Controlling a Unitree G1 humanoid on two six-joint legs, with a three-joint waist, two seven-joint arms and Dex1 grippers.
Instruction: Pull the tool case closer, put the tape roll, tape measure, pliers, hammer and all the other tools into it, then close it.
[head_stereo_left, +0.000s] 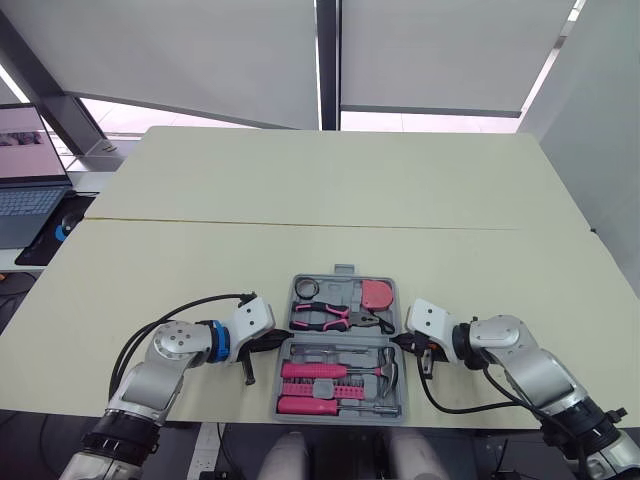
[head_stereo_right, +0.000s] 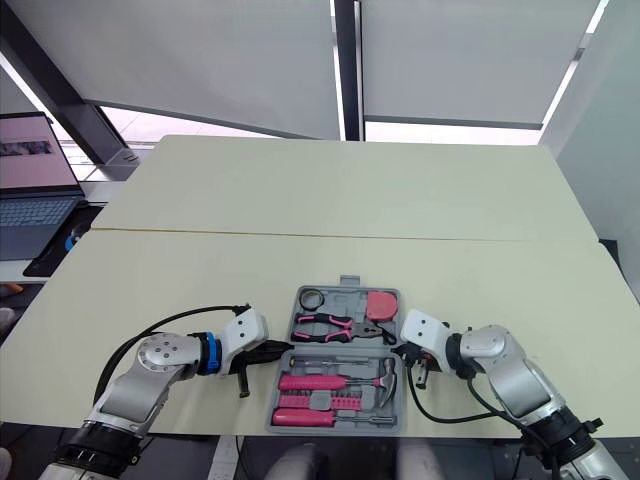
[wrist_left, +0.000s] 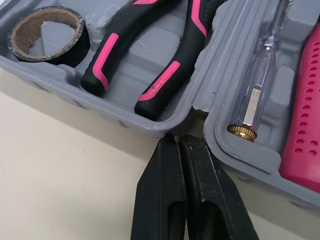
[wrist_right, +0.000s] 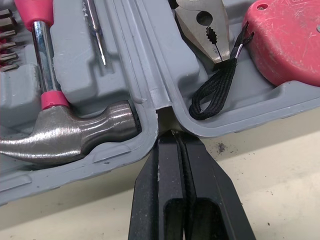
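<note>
In the head view the grey moulded tool case (head_stereo_left: 345, 271) lies open at the table's (head_stereo_left: 300, 180) near edge, with the left pincer (head_stereo_left: 268, 346) and right pincer (head_stereo_left: 405, 342) at either end of its hinge line. The left wrist view has that pincer closed, tips at the hinge notch beside the tape roll (wrist_left: 45, 32) and pliers (wrist_left: 150, 60); loaded, the stiff plastic shell is probably heavy and smooth-rimmed. In the right wrist view the other pincer is closed too, near the hammer (wrist_right: 65, 132) and tape measure (wrist_right: 285, 40), so the far half's rim looks the best hold.

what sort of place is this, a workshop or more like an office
Likely an office or lab room, not a workshop: roller blinds over large windows, a laptop off to the side, and a plain pale table.
</note>
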